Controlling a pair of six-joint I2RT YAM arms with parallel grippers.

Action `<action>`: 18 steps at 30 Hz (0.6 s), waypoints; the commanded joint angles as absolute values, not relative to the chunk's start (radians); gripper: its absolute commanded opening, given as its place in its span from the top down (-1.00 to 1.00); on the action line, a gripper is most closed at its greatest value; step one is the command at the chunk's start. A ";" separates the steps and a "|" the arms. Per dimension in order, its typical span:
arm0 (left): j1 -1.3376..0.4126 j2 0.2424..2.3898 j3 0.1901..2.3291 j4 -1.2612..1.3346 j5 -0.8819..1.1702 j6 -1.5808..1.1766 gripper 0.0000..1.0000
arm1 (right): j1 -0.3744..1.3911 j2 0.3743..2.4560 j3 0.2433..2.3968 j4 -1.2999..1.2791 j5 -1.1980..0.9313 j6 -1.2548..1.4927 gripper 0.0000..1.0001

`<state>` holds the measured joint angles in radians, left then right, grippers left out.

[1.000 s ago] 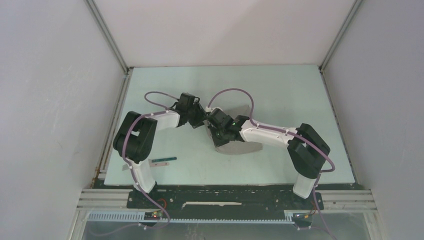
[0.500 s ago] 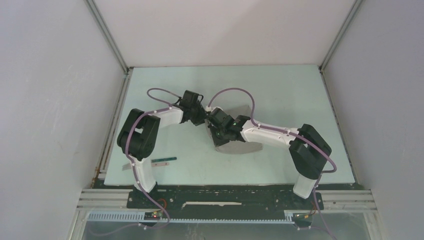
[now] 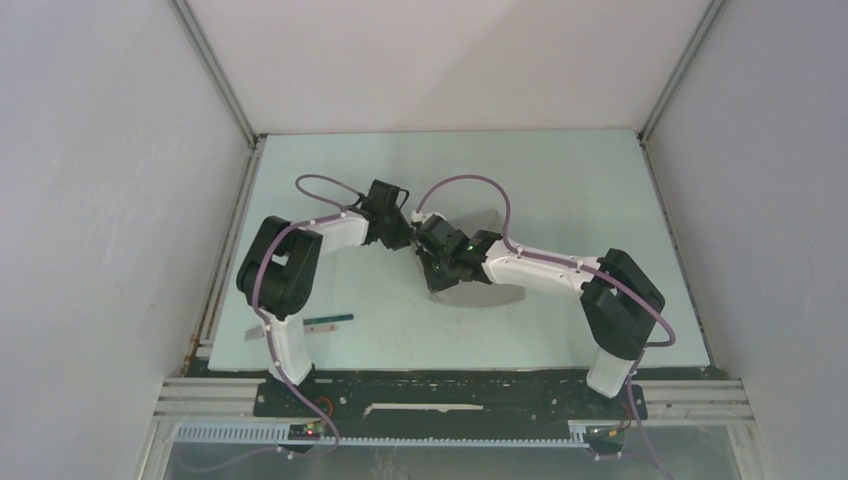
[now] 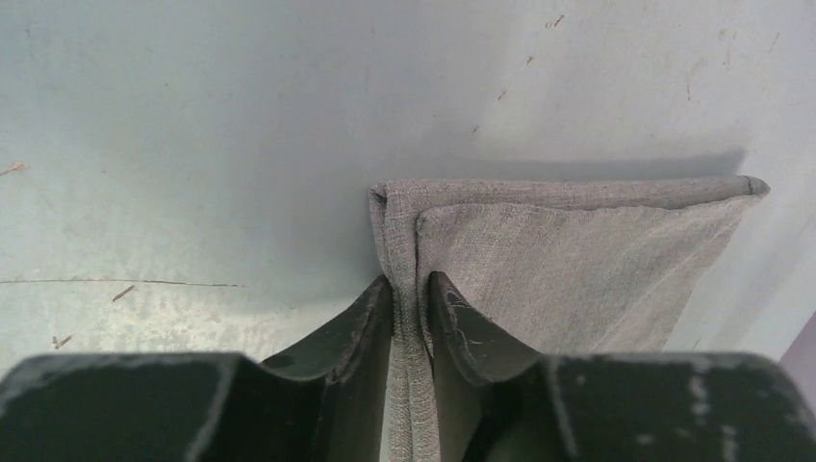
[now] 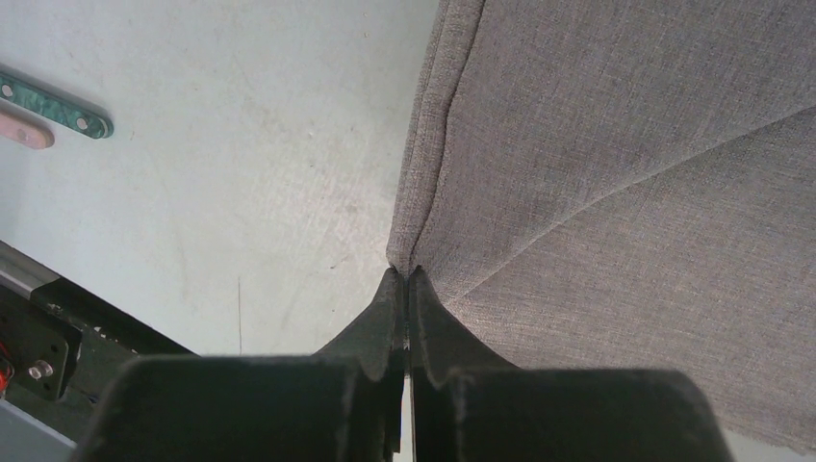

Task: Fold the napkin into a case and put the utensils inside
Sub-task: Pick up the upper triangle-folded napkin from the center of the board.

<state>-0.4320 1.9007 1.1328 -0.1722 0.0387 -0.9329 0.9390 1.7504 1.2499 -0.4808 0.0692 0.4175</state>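
The light grey napkin [image 3: 490, 290] lies folded at the table's middle, partly hidden under both wrists. My left gripper [image 4: 411, 289] is shut on its folded left edge [image 4: 399, 231], with cloth layers pinched between the fingers; it sits at the napkin's far left corner in the top view [image 3: 408, 242]. My right gripper [image 5: 405, 279] is shut on the napkin's near left corner [image 5: 423, 231], just in front of the left one in the top view [image 3: 437, 278]. A utensil with a dark green handle [image 3: 328, 320] lies near the left arm's base and shows in the right wrist view [image 5: 53, 104]. The fork is not in view.
A pale pink piece [image 5: 24, 130] lies beside the green handle. The pale green table [image 3: 560, 180] ends at a black front rail [image 3: 450, 385]. White walls stand left, right and behind. The left arm's base [image 3: 285, 350] is close to the green-handled utensil.
The left arm's elbow has shifted a little right and its wrist has edged toward the napkin corner. The right arm and napkin have barely moved.
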 commanded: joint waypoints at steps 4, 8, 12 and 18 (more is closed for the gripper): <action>-0.445 1.895 1.149 -0.217 0.003 -0.863 0.94 | 0.961 1.702 1.250 -0.476 0.102 0.423 1.00; -0.443 1.810 1.167 -0.243 -0.053 -0.813 1.00 | 0.980 1.687 1.252 -0.492 0.120 0.453 1.00; -0.443 1.703 1.190 -0.288 -0.090 -0.765 1.00 | 1.004 1.682 1.250 -0.503 0.127 0.500 1.00; -0.397 1.582 1.251 -0.427 -0.097 -0.728 1.00 | 1.045 1.673 1.292 -0.439 0.078 0.556 1.00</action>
